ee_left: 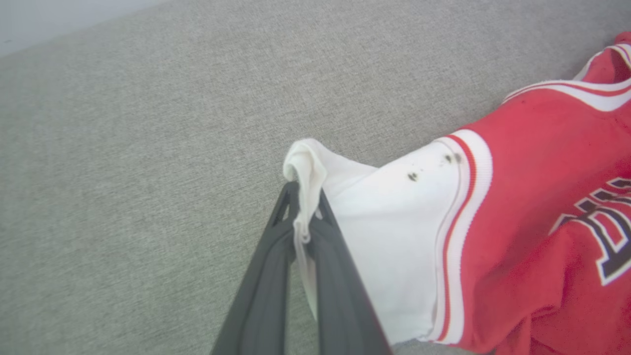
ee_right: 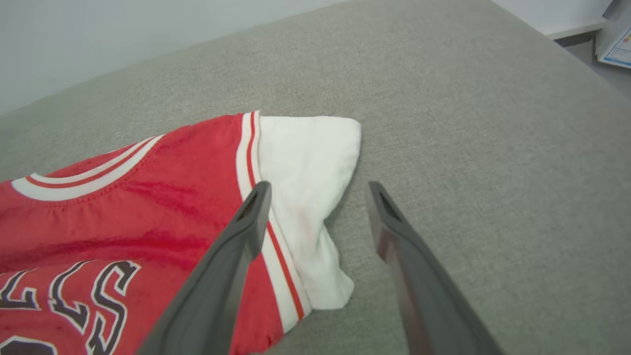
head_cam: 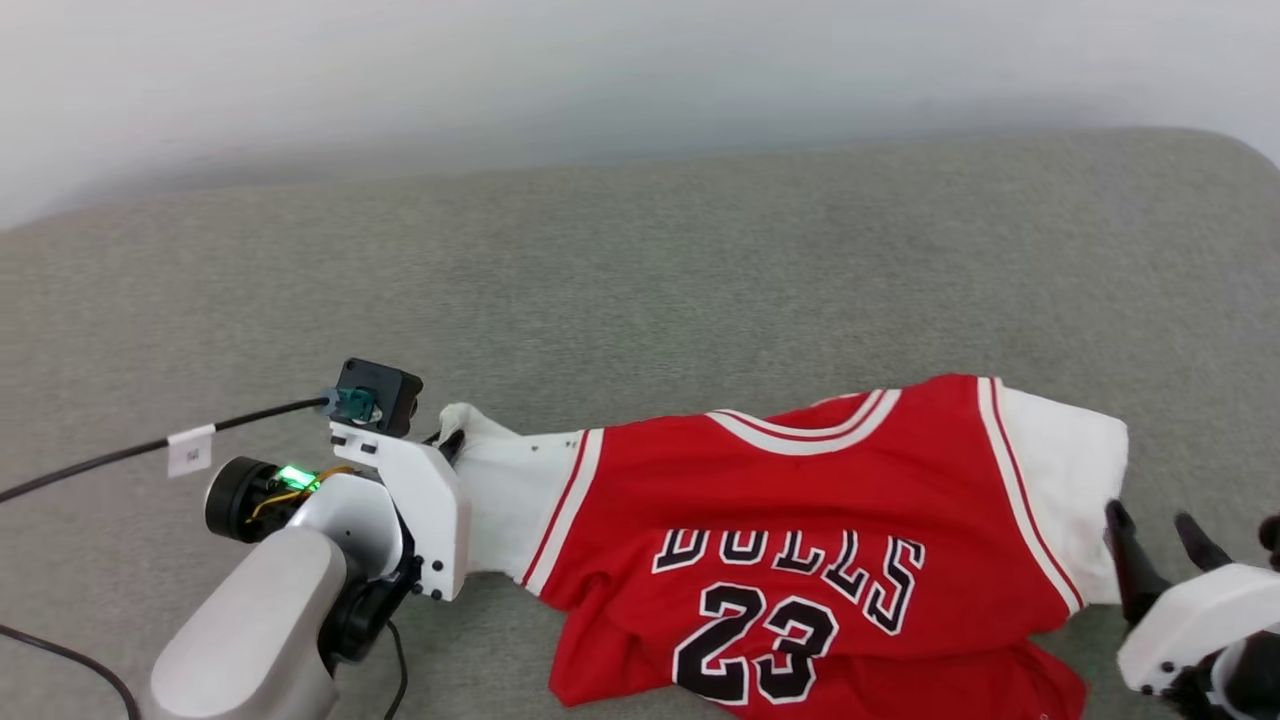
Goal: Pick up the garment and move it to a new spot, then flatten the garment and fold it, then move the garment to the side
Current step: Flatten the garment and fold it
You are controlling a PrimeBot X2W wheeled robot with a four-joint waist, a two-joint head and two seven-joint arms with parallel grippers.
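The garment (head_cam: 800, 500), a red jersey with black "BULLS 23" lettering and white sleeves, lies spread on a grey-green fabric surface in the head view. My left gripper (head_cam: 450, 440) is shut on the edge of its left white sleeve (ee_left: 389, 231); in the left wrist view the cloth is pinched between the two dark fingers (ee_left: 300, 197) and bunches up above them. My right gripper (head_cam: 1160, 530) stands open at the lower right. In the right wrist view its fingers (ee_right: 246, 217) straddle the lower part of the right white sleeve (ee_right: 305, 162), one finger over the striped trim, the other over bare fabric.
The grey-green cushioned surface (head_cam: 640, 280) stretches far beyond the garment toward a pale wall. A black cable (head_cam: 150, 445) with a white tag trails off from my left wrist. The surface's rounded edge and some pale furniture (ee_right: 611, 39) show at the right wrist view's top right.
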